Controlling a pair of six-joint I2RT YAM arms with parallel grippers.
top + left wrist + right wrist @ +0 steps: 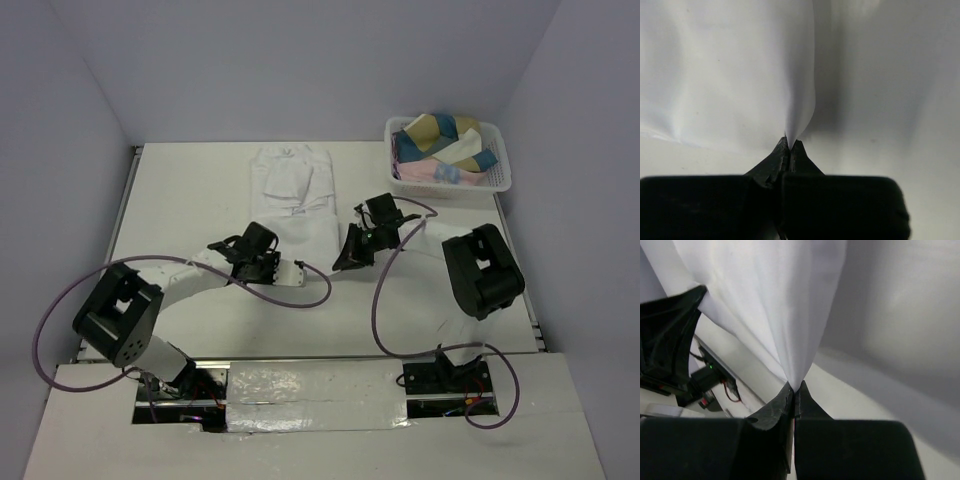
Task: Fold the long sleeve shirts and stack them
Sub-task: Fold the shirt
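The white shirt point(293, 190) lies spread on the surface point(180, 200), well to the left of the basket point(455, 189) of coloured cloth. My left hand point(790, 145) is clamped tight on a pinch of its near edge. My right hand point(794, 388) is clamped on the same edge, closer to the basket, with cloth fanning out from each grip.
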